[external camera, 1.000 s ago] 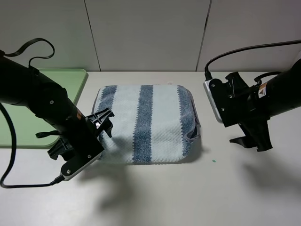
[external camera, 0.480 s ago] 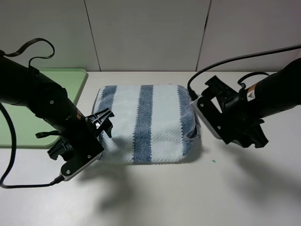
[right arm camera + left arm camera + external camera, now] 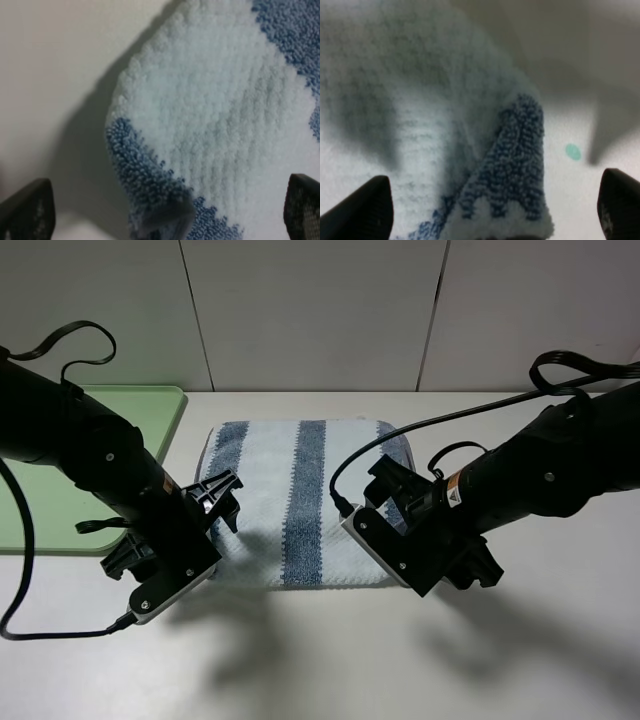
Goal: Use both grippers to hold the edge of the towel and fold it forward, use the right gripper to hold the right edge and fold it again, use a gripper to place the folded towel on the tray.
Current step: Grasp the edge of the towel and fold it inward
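Two sets of jaws spread wide, neither clamped on anything. Left gripper (image 3: 222,498) low at the near left corner of the towel (image 3: 300,490), a blue-striped fold lying between its tips. Right gripper (image 3: 415,510) low over the near right corner, white and blue pile showing between its tips. Towel folded, flat on the worktop (image 3: 330,660), stripes running front to back, close beside the light green tray (image 3: 165,415) but apart from it. Small green speck (image 3: 572,151) on the worktop past the towel's corner
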Controlling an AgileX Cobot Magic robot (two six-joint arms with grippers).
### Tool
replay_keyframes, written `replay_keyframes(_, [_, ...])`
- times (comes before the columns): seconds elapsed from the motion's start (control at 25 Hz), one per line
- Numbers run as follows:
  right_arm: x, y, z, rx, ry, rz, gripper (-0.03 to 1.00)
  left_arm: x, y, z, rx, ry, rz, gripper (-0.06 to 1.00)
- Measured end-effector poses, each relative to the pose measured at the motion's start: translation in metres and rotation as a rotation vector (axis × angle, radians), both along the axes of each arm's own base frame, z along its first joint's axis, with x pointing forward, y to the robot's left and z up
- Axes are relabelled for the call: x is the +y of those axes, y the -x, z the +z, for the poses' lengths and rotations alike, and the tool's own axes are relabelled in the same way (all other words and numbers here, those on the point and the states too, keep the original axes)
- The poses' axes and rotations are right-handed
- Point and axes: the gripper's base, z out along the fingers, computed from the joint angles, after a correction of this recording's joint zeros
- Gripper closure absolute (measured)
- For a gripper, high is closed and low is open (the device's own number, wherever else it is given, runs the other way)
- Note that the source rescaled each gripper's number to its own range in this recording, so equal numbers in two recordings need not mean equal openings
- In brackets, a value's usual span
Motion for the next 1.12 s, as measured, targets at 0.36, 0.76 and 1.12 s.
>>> replay_keyframes(0.36, [-0.004,-0.006,-0.015,0.020,0.027,-0.011,-0.03,0.000,0.000,0.000,0.004,-0.002,0.001,0.14])
replay_keyframes(0.76, [-0.013,-0.014,-0.030,0.045,0.053,-0.039,-0.03,0.000,0.000,0.000,0.005,-0.003,0.002,0.14])
replay_keyframes(1.12, [-0.012,-0.015,-0.032,0.038,0.050,-0.035,0.02,0.000,0.000,0.000,0.005,-0.003,0.002,0.31])
